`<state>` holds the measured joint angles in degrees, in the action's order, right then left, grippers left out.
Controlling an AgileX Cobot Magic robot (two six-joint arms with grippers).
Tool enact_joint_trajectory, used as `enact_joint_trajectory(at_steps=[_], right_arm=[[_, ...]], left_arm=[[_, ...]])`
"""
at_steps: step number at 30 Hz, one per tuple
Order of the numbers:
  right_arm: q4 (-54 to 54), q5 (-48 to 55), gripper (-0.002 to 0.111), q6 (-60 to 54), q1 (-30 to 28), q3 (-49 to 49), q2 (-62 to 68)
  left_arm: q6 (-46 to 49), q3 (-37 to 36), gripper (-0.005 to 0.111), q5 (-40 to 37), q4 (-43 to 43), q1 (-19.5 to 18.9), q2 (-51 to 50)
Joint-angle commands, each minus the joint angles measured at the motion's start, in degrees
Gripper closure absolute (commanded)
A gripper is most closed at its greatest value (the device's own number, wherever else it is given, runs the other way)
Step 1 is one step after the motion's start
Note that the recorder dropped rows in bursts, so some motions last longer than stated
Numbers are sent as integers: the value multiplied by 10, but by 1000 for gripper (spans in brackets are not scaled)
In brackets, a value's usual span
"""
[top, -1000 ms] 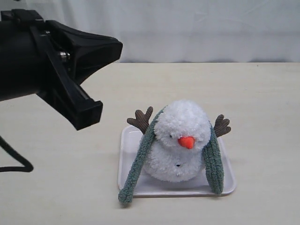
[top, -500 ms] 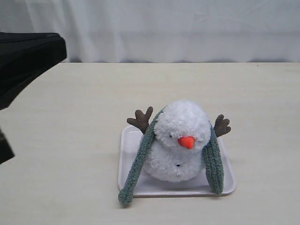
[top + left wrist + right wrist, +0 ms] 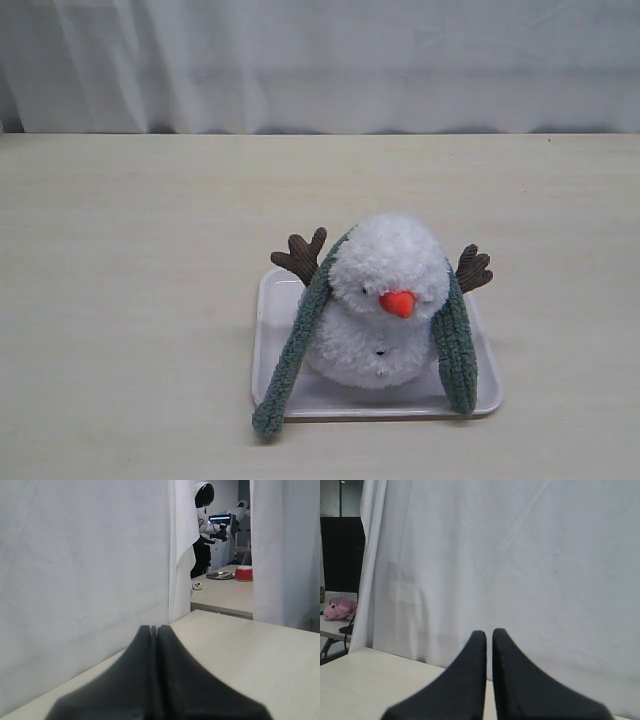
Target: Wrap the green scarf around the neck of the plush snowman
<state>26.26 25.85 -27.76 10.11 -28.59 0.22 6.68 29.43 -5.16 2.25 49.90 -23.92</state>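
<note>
My left gripper (image 3: 156, 630) is closed tight, its two black jaws pressed together with nothing between them. My right gripper (image 3: 489, 632) is closed and empty too, with only a thin slit at the tips. Both point about level.

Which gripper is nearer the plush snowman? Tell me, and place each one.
Cannot tell. Neither the left gripper nor the right gripper shows in the exterior view with the plush snowman. Both wrist views face white curtain, with no snowman in sight.
</note>
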Motion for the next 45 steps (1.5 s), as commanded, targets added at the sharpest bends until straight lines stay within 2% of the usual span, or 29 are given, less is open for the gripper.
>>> enact_joint_trajectory(at_steps=[1, 21, 25, 35, 41, 45], right_arm=[[1, -6, 104, 3, 1, 3, -2], [1, -3, 104, 4, 1, 3, -2], [1, -3, 104, 4, 1, 3, -2], [1, -3, 104, 4, 1, 3, -2], [1, -3, 104, 4, 1, 3, -2], [1, -3, 104, 4, 1, 3, -2]], left_arm=[[-8, -2, 107, -22, 4, 2, 11], [-8, -2, 107, -20, -1, -8, 11], [-8, -2, 107, -20, -1, -66, 11], [-8, -2, 107, -22, -1, -304, 70], [-8, -2, 107, -22, -1, -407, 116], [-8, -2, 107, -22, -1, -455, 130]])
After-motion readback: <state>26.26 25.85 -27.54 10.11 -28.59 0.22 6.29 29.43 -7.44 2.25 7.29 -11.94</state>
